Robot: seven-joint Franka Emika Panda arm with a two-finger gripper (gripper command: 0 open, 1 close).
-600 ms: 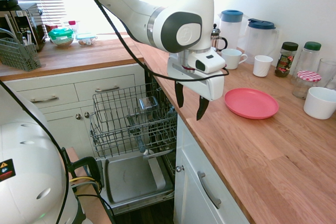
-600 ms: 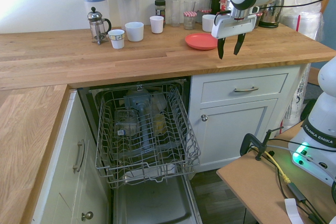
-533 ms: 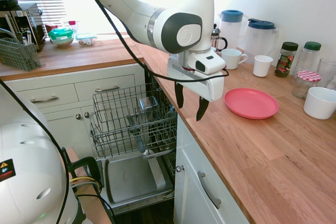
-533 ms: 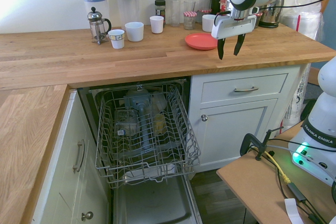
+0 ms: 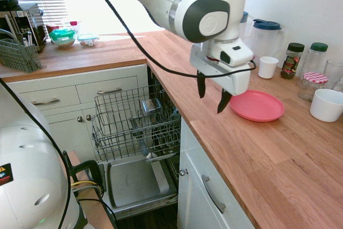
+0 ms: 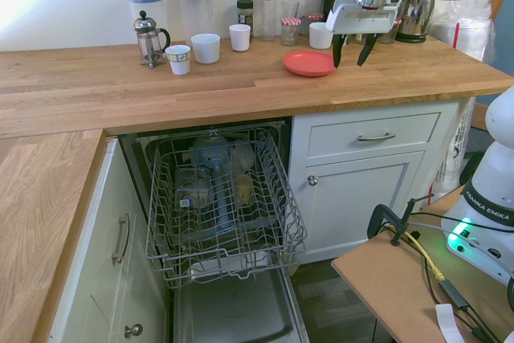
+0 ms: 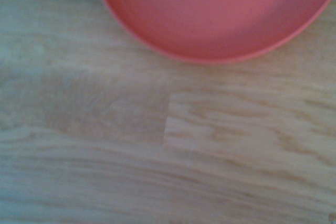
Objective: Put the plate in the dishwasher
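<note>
While end effector (image 5: 211, 90) hangs spread, empty | plate (image 5: 257, 105) lies flat just beside, below

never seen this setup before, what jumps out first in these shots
The white arm's gripper hangs open, pointing down over the wooden counter beside a coral-pink plate. Below the counter, the dishwasher stands open with its wire rack pulled out. Jugs, mugs and jars line the wall behind the plate.
</note>
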